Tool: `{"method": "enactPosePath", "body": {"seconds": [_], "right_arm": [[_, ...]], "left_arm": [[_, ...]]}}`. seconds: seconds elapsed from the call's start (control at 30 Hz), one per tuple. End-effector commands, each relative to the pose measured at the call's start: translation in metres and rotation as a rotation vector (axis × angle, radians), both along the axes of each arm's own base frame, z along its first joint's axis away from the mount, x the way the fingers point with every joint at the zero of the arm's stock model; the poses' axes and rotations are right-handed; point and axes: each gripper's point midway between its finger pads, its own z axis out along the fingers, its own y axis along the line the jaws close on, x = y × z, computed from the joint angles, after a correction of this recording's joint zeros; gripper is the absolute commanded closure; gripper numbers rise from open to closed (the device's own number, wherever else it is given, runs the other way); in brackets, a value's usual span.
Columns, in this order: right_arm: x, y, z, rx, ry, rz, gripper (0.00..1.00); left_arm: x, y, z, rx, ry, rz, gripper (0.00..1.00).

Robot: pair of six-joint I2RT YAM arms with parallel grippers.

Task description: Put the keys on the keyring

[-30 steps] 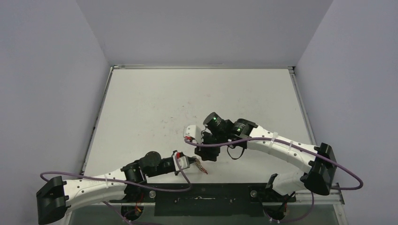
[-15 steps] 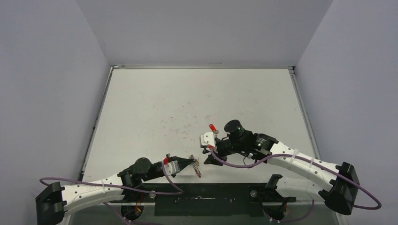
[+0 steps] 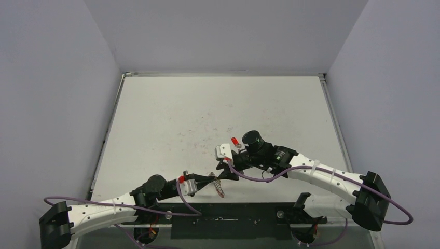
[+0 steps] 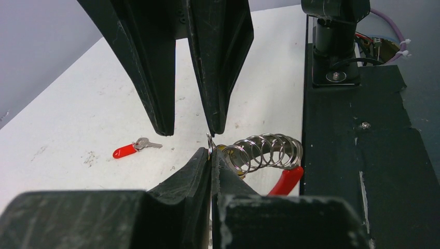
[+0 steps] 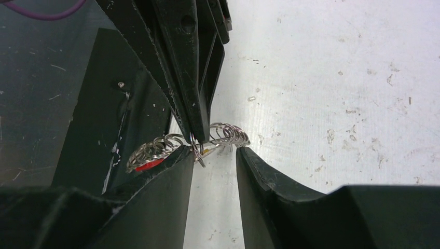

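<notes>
Right gripper [image 5: 214,158], jaws half-spread and narrowing, newly brought up to keyring [image 4: 267,150] pinched in left gripper [image 4: 211,158]; red key [image 4: 124,151] lying apart, unthreaded.

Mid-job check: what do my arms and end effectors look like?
The left arm and right arm have white links, black joints and a trailing purple cable each. The left end effector and right end effector each have two tapered, scuffed black fingers.

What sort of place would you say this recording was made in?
Probably a robotics test cell: a scuffed white table boxed in by plain grey panels, with a left arm and right arm mounted on a black base plate.
</notes>
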Motion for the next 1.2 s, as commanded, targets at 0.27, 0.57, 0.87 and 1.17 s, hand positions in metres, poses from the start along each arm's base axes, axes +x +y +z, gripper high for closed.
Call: {"method": "enactPosePath", "body": {"seconds": [0.27, 0.57, 0.87, 1.17], "right_arm": [[-0.005, 0.006, -0.005, 0.030, 0.022, 0.047, 0.61], [-0.005, 0.015, -0.009, 0.040, 0.059, 0.052, 0.79], [-0.007, 0.012, -0.007, 0.019, 0.058, 0.057, 1.00], [-0.004, -0.005, -0.012, -0.133, 0.051, 0.018, 1.00]], "left_arm": [[-0.002, -0.002, 0.031, -0.096, -0.048, -0.010, 1.00], [-0.001, -0.002, 0.030, -0.093, -0.042, -0.009, 1.00], [0.000, -0.001, 0.030, -0.089, -0.038, 0.003, 1.00], [0.008, 0.005, 0.024, -0.029, -0.016, 0.053, 0.93]]}}
